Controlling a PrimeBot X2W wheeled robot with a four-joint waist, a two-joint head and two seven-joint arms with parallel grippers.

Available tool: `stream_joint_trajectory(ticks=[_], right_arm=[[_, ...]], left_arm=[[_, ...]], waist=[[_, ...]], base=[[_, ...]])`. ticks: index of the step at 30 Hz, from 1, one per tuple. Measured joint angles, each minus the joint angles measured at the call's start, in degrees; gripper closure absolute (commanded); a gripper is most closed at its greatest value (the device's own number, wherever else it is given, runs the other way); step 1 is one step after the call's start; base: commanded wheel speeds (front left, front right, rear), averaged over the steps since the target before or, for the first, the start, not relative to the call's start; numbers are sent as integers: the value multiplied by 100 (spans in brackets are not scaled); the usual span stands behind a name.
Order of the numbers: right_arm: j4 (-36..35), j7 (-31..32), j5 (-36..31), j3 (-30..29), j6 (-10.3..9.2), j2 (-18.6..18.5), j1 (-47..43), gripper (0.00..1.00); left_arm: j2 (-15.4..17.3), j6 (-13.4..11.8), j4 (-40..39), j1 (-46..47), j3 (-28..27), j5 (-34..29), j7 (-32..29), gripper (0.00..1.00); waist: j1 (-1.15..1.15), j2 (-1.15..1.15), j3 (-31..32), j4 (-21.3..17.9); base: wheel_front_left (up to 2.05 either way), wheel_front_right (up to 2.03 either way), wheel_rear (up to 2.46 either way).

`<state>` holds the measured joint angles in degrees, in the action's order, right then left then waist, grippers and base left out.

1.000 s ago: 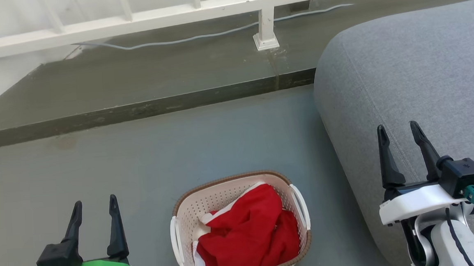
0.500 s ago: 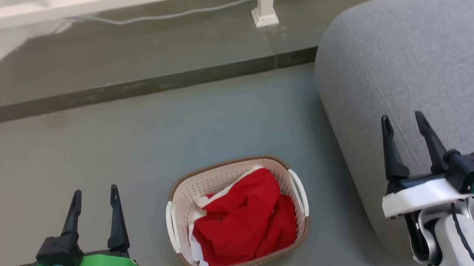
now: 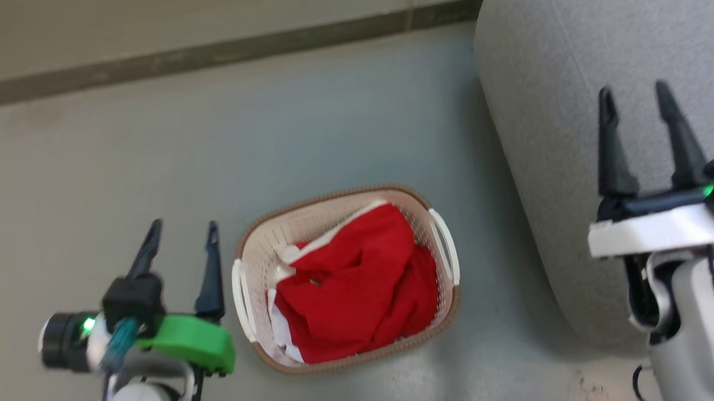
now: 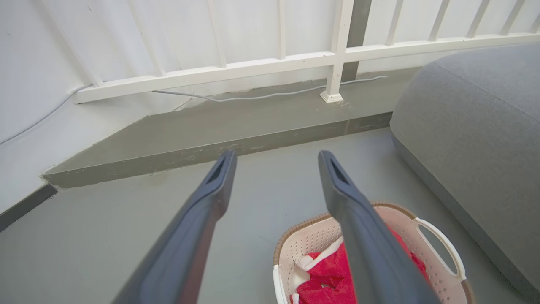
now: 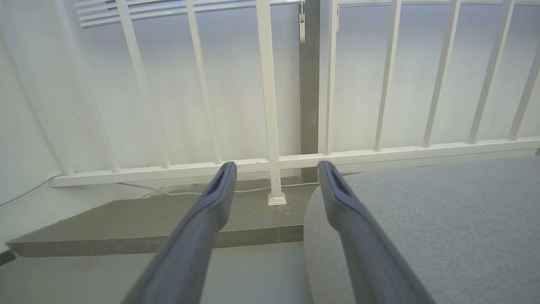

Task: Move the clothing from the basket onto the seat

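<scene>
Seemingly untouched, clothing (image 3: 356,281) lies in basket (image 3: 266,243), beside left jaws.

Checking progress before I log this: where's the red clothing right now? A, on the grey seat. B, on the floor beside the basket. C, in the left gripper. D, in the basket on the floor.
D: the clothing lies bunched inside the basket, beside the seat.

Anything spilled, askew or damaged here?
Nothing stands out. The clothing lies bunched inside the basket, none on the floor. The basket stands upright beside the seat, apart from it. The left end effector and right end effector are open and empty.
</scene>
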<state>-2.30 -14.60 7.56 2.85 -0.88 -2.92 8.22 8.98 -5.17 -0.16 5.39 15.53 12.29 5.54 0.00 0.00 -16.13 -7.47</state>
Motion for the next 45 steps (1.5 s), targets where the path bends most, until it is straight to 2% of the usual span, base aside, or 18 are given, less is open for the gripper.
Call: stream_joint_trajectory(ticks=[13, 28, 35, 45], right_arm=[[-316, 0, 0, -279, -20, -209, 833, 0], [-642, -1, 64, -264, -22, -152, 1817, 0], [-790, -1, 64, -247, -23, -145, 2232, 0], [-782, -1, 64, -110, -23, -87, 2442, 0]], left_arm=[[-66, 459, 1012, 1373, 735, -421, -575, 0], [-220, 1017, 2250, 2569, 1601, -1084, -1083, 0], [-266, 1165, 2781, 3156, 2020, -1338, -1232, 0], [-308, 1221, 3464, 3640, 2397, -1390, -1232, 0]], waist=[[1, 0, -1039, -37], [1, 0, -2269, -130], [2, 0, -2839, -178], [1, 0, -3388, -341]], base=[[0, 0, 0], [0, 0, 0], [0, 0, 0], [0, 0, 0]])
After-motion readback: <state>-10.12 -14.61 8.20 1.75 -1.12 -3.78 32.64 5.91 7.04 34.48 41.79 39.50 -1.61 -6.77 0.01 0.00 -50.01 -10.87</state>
